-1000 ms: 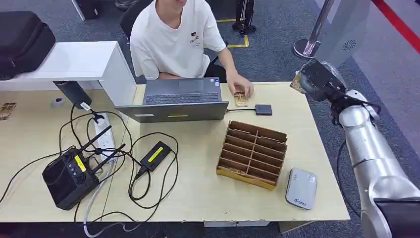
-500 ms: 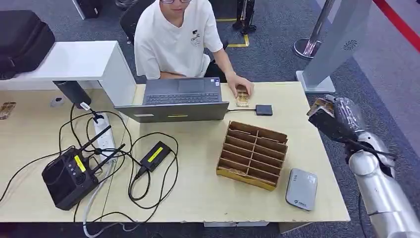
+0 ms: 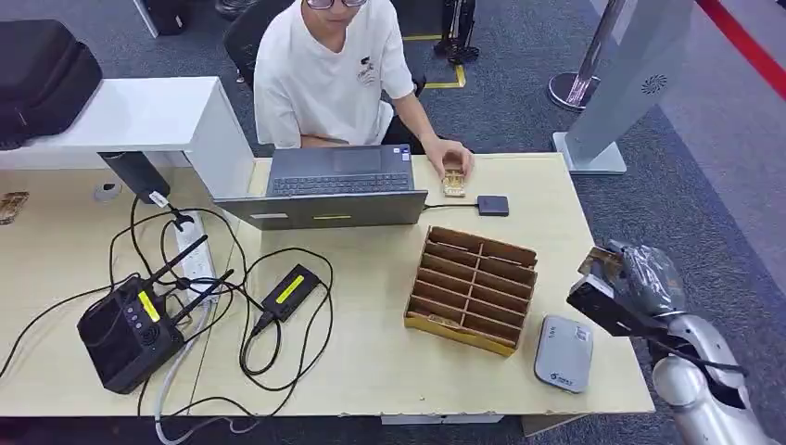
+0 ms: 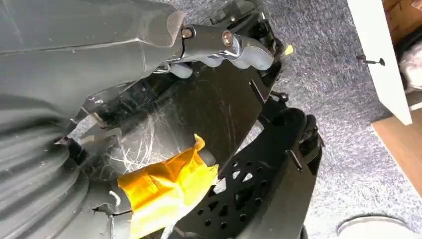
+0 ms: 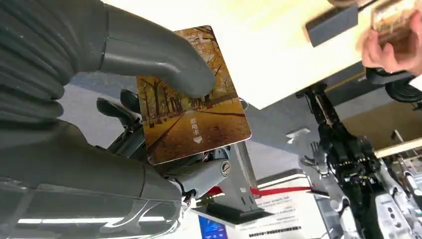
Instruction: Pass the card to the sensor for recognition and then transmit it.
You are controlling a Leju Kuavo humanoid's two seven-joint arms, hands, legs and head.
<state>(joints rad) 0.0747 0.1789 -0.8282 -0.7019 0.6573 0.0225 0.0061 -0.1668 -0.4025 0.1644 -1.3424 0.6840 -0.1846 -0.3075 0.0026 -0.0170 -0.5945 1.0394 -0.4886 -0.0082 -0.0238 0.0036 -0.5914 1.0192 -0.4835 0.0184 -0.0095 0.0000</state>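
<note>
Here, right robot hand (image 3: 619, 286) gripping card (image 5: 191, 99), thumb (image 5: 164, 59) pressing on autumn-tree print, hovering off table (image 3: 389, 371) edge at 3 o'clock, just beside grey sensor (image 3: 564, 352). Left robot hand (image 4: 149, 99) hanging by floor, fingers open, holding nothing. Person's hand (image 3: 451, 159) resting on second card (image 3: 453, 183) near laptop (image 3: 332, 185).

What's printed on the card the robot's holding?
The card shows a golden-yellow autumn avenue of trees with small white text, clearest in the right wrist view.
</note>
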